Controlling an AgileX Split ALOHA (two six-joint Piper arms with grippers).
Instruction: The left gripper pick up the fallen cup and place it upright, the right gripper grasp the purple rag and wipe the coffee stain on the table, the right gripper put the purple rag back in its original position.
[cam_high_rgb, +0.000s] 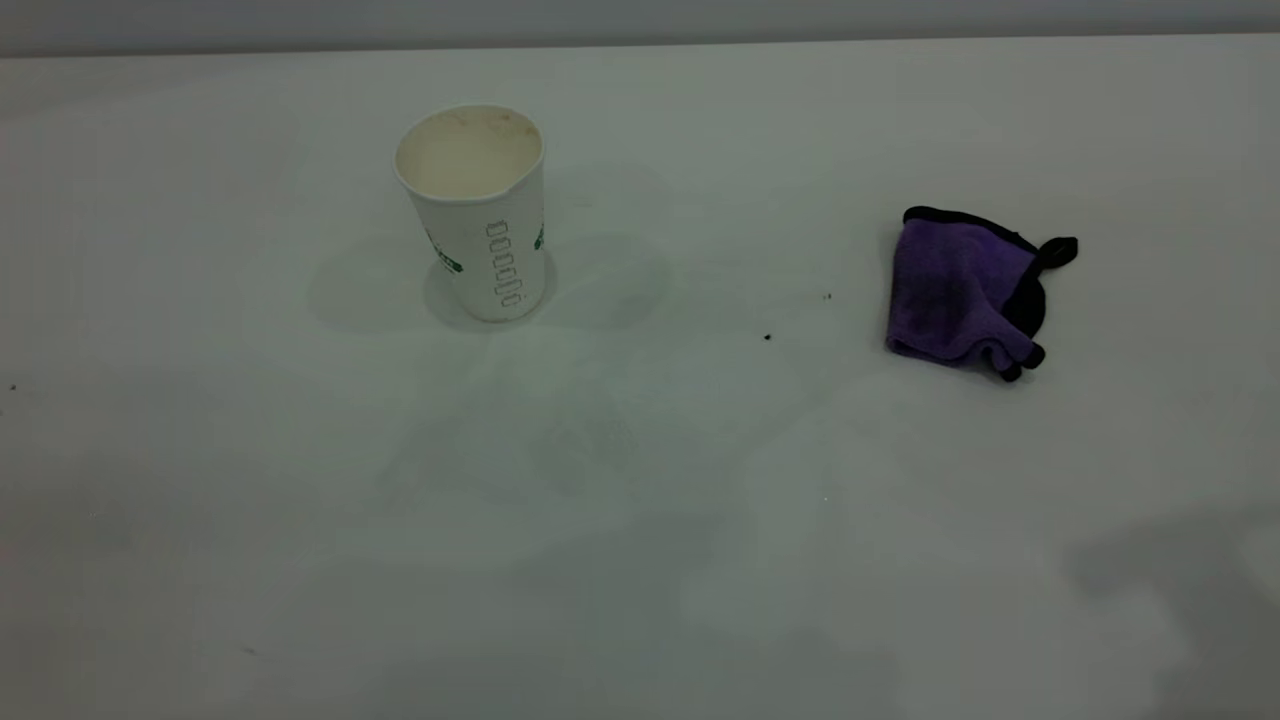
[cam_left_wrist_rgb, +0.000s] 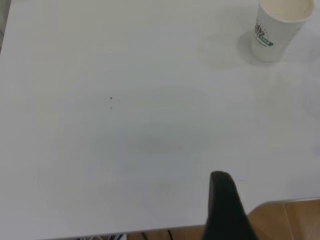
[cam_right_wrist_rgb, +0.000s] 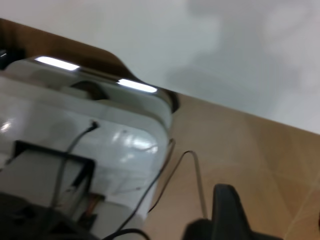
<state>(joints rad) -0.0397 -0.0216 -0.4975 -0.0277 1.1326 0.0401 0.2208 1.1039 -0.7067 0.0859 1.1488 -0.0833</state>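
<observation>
standing ribbed paper cup (cam_high_rgb: 478, 215), crumpled purple rag (cam_high_rgb: 965, 290)

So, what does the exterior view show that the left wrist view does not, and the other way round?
Only the exterior view shows the purple rag, lying crumpled on the table off to the right of the cup, with a few dark specks between them. Only the left wrist view shows one finger of the left gripper, the table's edge and wooden floor beyond it. Both show the cup standing upright on the white table, and neither shows a coffee stain.
</observation>
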